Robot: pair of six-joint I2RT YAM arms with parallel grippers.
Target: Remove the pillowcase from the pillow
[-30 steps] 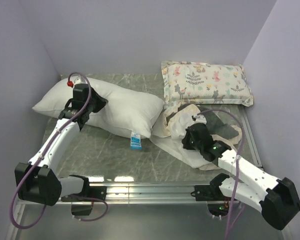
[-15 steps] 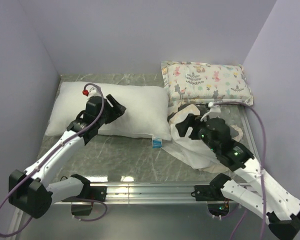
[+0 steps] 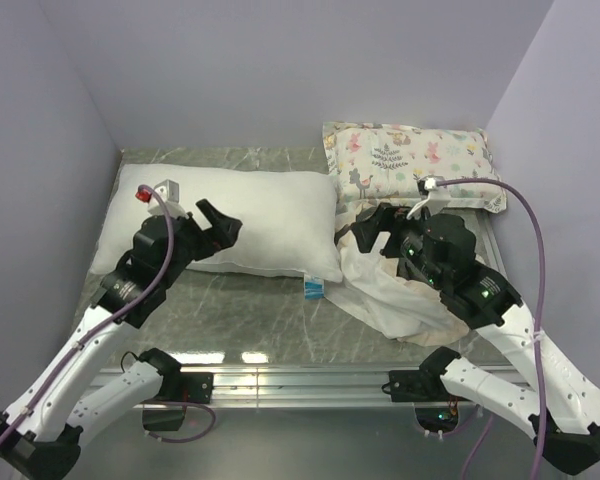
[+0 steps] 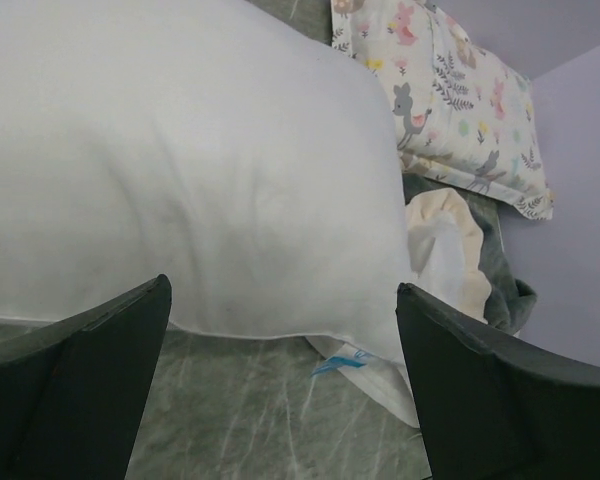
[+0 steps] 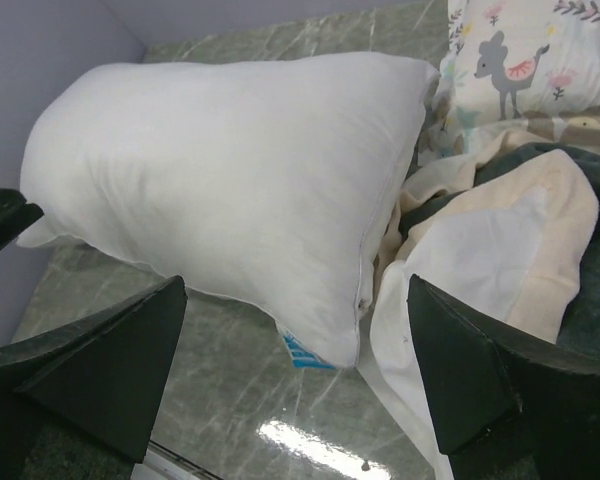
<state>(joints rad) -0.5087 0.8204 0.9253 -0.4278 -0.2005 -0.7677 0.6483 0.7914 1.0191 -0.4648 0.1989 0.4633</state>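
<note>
The plain white pillow (image 3: 250, 215) lies bare and flat on the left half of the table, filling the left wrist view (image 4: 180, 170) and showing in the right wrist view (image 5: 230, 170). The pillowcase (image 3: 390, 295) lies crumpled at the pillow's right end, cream-white inside out with dark grey showing (image 5: 490, 240), (image 4: 445, 250). My left gripper (image 3: 215, 225) hovers open above the pillow's front edge (image 4: 282, 290), holding nothing. Over the gap between pillow and pillowcase, my right gripper (image 3: 375, 228) hangs open and holds nothing (image 5: 296, 285).
A small floral animal-print pillow (image 3: 412, 165) lies at the back right, touching the pillowcase (image 5: 530, 60). A blue tag (image 3: 314, 288) sticks out at the white pillow's near right corner. Walls close in the left, back and right sides.
Both grippers opened, the left letting go of the pillow and the right of the pillowcase. Both arms rose and drew back. The pillow settled flat.
</note>
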